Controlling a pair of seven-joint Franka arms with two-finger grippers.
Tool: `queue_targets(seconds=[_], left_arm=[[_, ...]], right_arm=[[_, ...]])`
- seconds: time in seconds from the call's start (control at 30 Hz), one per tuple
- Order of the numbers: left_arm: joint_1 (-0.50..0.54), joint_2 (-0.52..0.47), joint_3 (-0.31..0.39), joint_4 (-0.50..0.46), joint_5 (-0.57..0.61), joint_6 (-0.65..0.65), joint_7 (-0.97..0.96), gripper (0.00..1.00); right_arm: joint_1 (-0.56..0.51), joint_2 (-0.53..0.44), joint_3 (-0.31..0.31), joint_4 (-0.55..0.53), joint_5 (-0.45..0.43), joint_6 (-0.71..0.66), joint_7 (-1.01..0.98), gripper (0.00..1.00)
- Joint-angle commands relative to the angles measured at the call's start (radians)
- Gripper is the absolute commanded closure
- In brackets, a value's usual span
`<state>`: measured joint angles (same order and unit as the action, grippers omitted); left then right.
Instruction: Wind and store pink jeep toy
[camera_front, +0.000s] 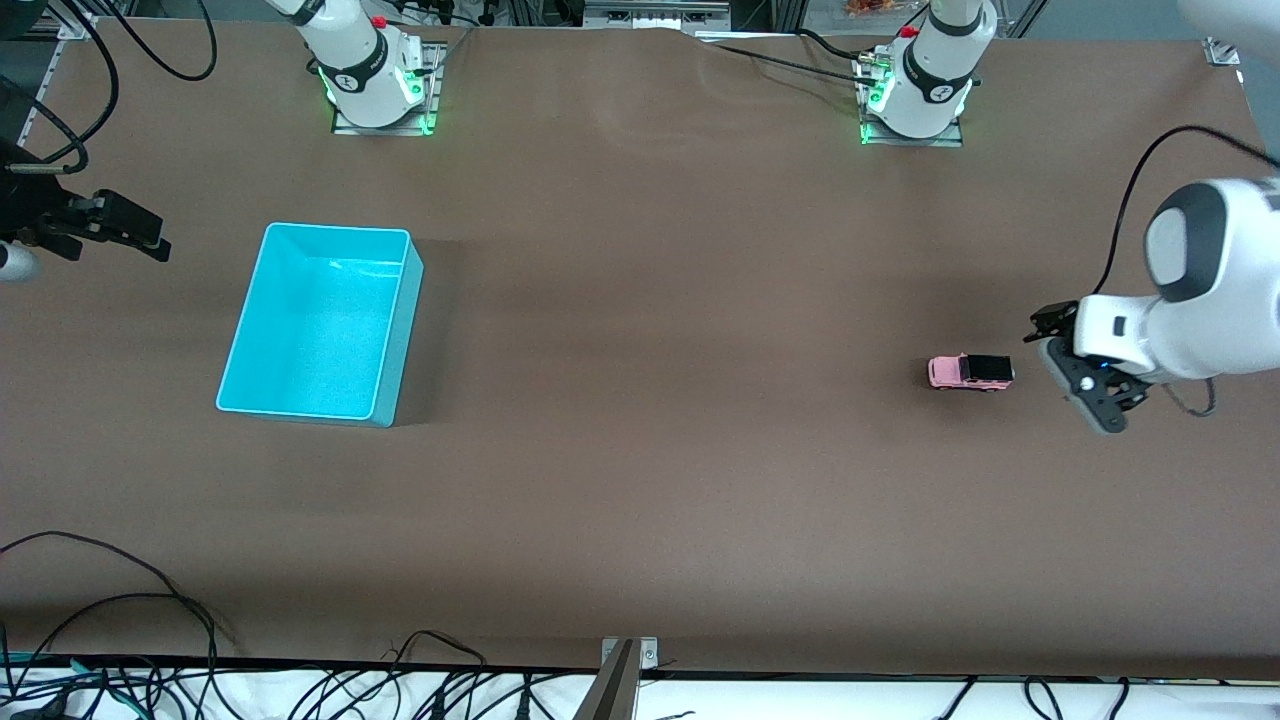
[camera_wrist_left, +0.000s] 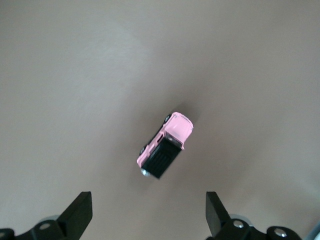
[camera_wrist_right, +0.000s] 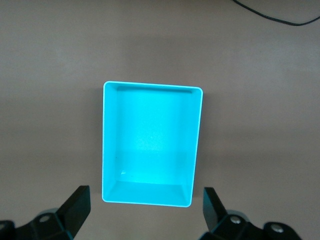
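I am holding my left gripper (camera_front: 1075, 365) up in the air at the left arm's end of the table, just beside the pink jeep toy (camera_front: 970, 373), with its fingers (camera_wrist_left: 77, 215) spread wide and nothing between them. The jeep is standing on its wheels on the brown table (camera_front: 640, 480), its black roof turned toward my left gripper, well apart from the cyan bin (camera_front: 322, 322). From my left wrist I am seeing the jeep lying on the table well below my two fingertips, not touching either. My right gripper (camera_front: 130, 230) is waiting at the right arm's end of the table, beside the bin, fingers (camera_wrist_right: 75, 210) also spread wide and carrying nothing
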<state>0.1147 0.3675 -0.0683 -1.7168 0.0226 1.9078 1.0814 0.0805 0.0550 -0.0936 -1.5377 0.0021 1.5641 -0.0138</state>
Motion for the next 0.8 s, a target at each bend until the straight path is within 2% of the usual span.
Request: queue_targets(seconds=[0.0, 0.17, 0.53, 0.77], left_arm=[[0.003, -0.007, 0.001, -0.117, 0.017, 0.138, 0.143, 0.0], [0.013, -0.015, -0.001, -0.237, 0.017, 0.293, 0.231, 0.0], [0.014, -0.013, 0.001, -0.306, 0.019, 0.385, 0.488, 0.0], [0.039, -0.055, 0.001, -0.457, 0.019, 0.563, 0.543, 0.0]], right_arm=[[-0.004, -0.015, -0.002, -0.018, 0.018, 0.01, -0.009, 0.0], [-0.004, -0.015, -0.002, -0.018, 0.018, 0.01, -0.009, 0.0], [-0.004, -0.015, -0.002, -0.018, 0.018, 0.01, -0.009, 0.0], [-0.004, -0.015, -0.002, -0.018, 0.018, 0.01, -0.009, 0.0]])
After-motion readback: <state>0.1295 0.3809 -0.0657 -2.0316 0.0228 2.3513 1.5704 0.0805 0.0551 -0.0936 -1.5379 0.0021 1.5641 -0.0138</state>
